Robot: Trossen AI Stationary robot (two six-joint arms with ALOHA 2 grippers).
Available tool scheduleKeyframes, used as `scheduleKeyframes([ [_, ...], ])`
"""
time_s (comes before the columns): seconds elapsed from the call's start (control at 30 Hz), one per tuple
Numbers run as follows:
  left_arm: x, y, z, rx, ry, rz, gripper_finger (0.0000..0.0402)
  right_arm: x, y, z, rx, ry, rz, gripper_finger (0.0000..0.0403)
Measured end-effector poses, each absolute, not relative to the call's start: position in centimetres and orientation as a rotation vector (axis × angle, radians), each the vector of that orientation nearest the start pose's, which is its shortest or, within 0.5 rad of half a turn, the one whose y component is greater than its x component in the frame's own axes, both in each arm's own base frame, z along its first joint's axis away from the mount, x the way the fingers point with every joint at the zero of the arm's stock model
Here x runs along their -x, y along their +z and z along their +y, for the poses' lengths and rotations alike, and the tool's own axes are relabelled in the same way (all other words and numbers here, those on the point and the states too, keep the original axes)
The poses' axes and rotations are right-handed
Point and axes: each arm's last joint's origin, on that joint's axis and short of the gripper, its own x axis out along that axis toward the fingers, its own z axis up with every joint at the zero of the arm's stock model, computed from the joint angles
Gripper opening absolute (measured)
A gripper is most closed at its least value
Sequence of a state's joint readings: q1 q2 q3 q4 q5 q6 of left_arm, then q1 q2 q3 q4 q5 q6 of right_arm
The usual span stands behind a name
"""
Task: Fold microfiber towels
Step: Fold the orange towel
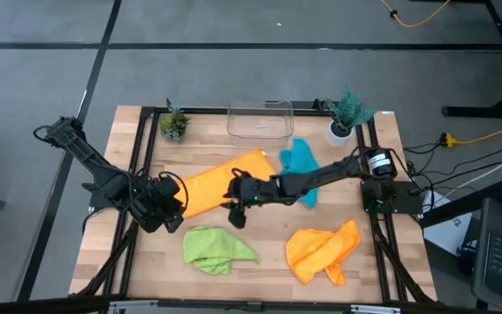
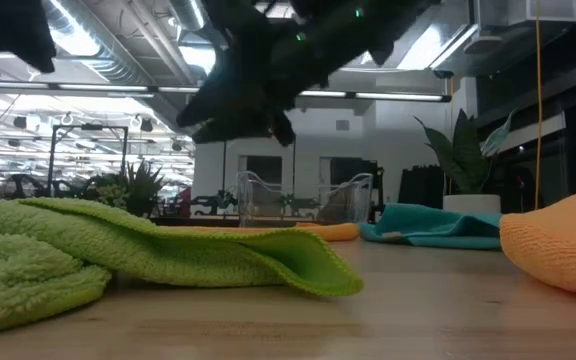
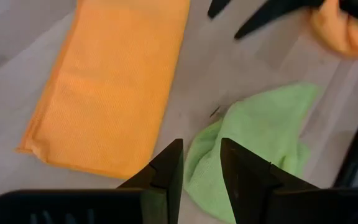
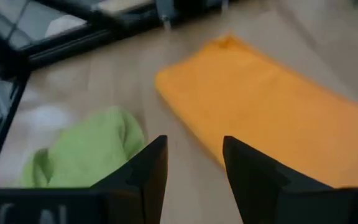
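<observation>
**Grippers empty beside folded orange towel**

Towels lay spread across the table [image 1: 146, 262], and the folded orange towel [image 1: 220, 181] served as the landmark: a neat, flat rectangle, its long axis slanting from the near-left toward the clear bin [image 1: 261, 122] at the far side. Left of its near-left end hung the left gripper [image 1: 174, 212], fingers a narrow gap apart and holding nothing; its wrist view looked down between them at that end of the towel and the green one beyond. Nearer than the landmark, and between the two grippers, lay the lime green towel [image 1: 217, 248], crumpled and unfolded, a loose flap trailing to the right. Over the landmark's right edge hovered the right gripper [image 1: 236, 210], jaws moderately apart and empty, clear of the cloth in the low view. Right of the landmark, under the right arm's reach, the teal towel [image 1: 302, 166] lay rumpled, and farther right and nearer sat the second orange towel [image 1: 322, 250], bunched in a heap.

Judging by position, the green towel seemed the likely next piece, lying just nearer than both sets of jaws, roughly as close to either arm.
</observation>
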State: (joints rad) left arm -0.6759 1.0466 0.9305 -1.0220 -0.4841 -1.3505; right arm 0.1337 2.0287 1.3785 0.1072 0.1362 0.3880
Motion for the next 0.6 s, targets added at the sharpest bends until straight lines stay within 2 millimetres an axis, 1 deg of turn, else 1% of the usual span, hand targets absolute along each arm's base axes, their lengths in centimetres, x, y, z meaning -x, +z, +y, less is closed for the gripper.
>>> scheduleKeyframes([
  [0.1,-14.2,28.9,-9.4,0.630,0.464,0.772,0.0099,-46.6,19.2,6.4,-0.295,-0.143,0.480,0.0158],
  [0.17,-14.0,29.5,-9.1,0.627,0.462,0.717,0.0099,-48.4,18.5,6.7,-0.297,-0.139,0.475,0.0158],
  [0.27,-13.5,30.0,-8.6,0.634,0.470,0.664,0.0099,-50.8,17.6,7.2,-0.308,-0.090,0.510,0.0158],
  [0.33,-13.3,30.2,-8.4,0.646,0.463,0.652,0.0099,-52.0,17.0,7.6,-0.317,-0.023,0.568,0.0158],
  [0.43,-13.0,30.4,-8.2,0.656,0.458,0.643,0.0099,-52.6,16.3,9.3,-0.288,0.126,0.667,0.0158],
  [0.5,-13.0,30.5,-8.1,0.658,0.456,0.638,0.0099,-52.3,16.1,10.7,-0.256,0.192,0.719,0.0158],
  [0.6,-13.0,30.5,-8.1,0.654,0.459,0.639,0.0099,-51.8,15.9,12.5,-0.235,0.240,0.739,0.0158],
])
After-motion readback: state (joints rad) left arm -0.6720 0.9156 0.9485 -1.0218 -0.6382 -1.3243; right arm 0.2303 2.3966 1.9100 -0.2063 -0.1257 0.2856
